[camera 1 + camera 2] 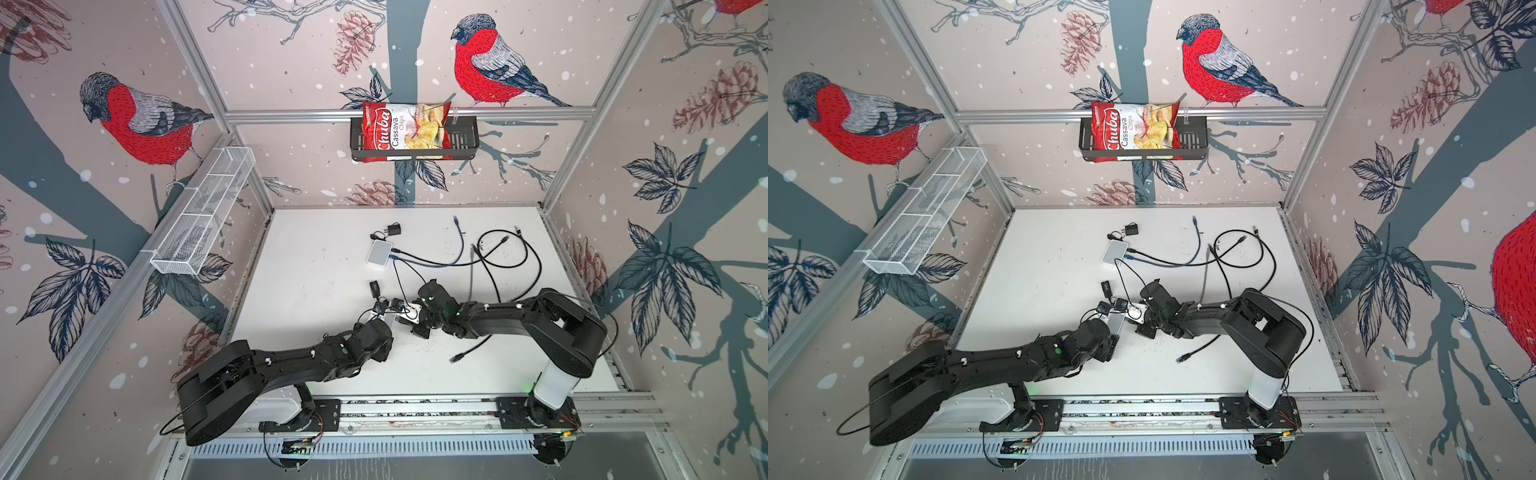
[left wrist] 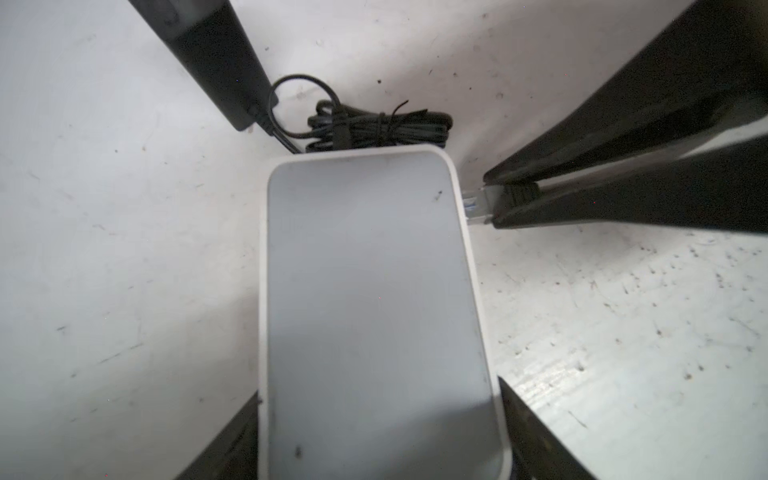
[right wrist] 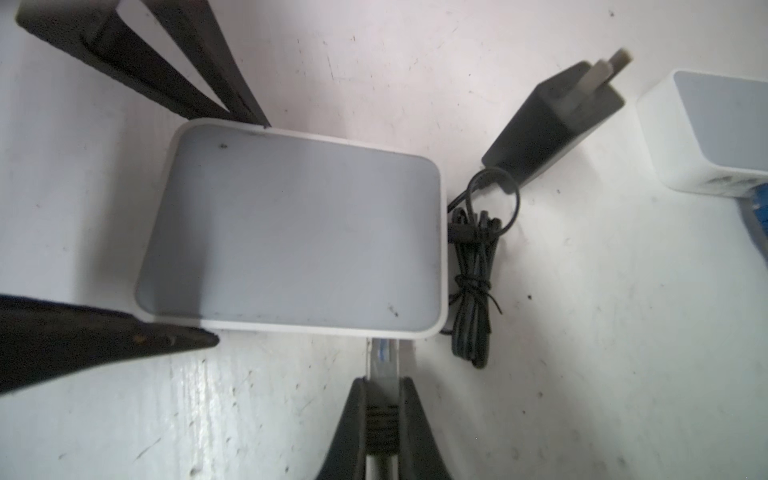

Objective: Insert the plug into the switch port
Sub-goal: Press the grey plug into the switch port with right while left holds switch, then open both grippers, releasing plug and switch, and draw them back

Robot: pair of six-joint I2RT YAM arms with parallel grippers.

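The plug [image 3: 384, 359] is sitting at the side wall of the switch [image 3: 291, 228], its clear tip touching or just entering a port (how deep it is going in cannot be told). The right gripper [image 3: 383, 409] is pinching the plug's boot, its jaws narrow and clamped on it; the left wrist view is showing the same grip beside the switch [image 2: 374, 311], with the plug [image 2: 478, 205] at the casing's edge. The left gripper [image 2: 378, 436] is straddling the switch, its jaws standing wide with one on each long side; whether they are pressing on the casing cannot be told. A bundled black cord [image 3: 473, 286] is lying against the switch's short end, leading to a black adapter [image 3: 548, 129] just beside it. A second switch [image 1: 379, 252] is resting farther back on the bench [image 1: 316, 266], with black and blue cables [image 1: 511, 257] trailing from it across the surface. A chips bag [image 1: 405, 131] is sitting in a basket [image 1: 465, 137] on the back wall.
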